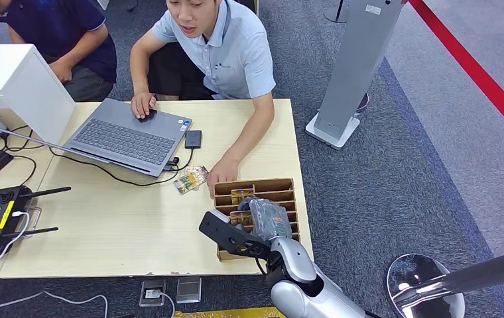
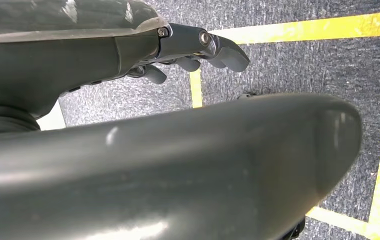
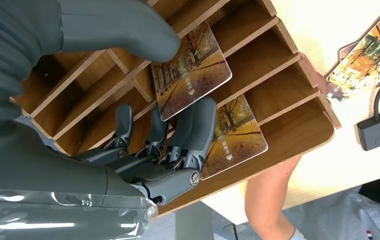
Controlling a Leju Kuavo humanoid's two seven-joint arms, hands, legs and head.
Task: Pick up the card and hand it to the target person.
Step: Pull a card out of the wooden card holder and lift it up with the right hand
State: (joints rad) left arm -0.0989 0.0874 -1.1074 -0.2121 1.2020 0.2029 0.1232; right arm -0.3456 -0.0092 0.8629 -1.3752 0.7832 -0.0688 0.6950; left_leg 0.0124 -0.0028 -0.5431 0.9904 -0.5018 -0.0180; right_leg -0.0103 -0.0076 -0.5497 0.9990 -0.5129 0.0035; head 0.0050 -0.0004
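Your right hand (image 3: 153,145) is down in the wooden slotted rack (image 1: 282,189) at the near right corner of the counter (image 1: 123,225). In the right wrist view its fingers (image 3: 198,130) are spread and reach up against the lower edge of the card (image 3: 190,70), while the thumb (image 3: 123,30) lies over the card's top corner. They bracket it, but you cannot tell from here whether they press on it, so treat the card as not yet gripped.

The card stands tilted in one slot, leaning on a divider, with a second card (image 3: 235,135) in the next slot, just beside your fingers. It looks thin, flat, stiff and glossy, so expect it to be very light and to slip or pivot if you squeeze only a corner. Take it on the exposed upper half, thumb on the printed face and fingers on the back, and draw it out along the slot rather than across a divider, which could bend it or drag the rack.

The person's hand (image 1: 221,171) rests on the counter touching the rack's far edge, with loose cards (image 1: 190,179) beside it.

Your left hand (image 2: 198,50) hangs over the floor, its fingers loosely curled and holding nothing.
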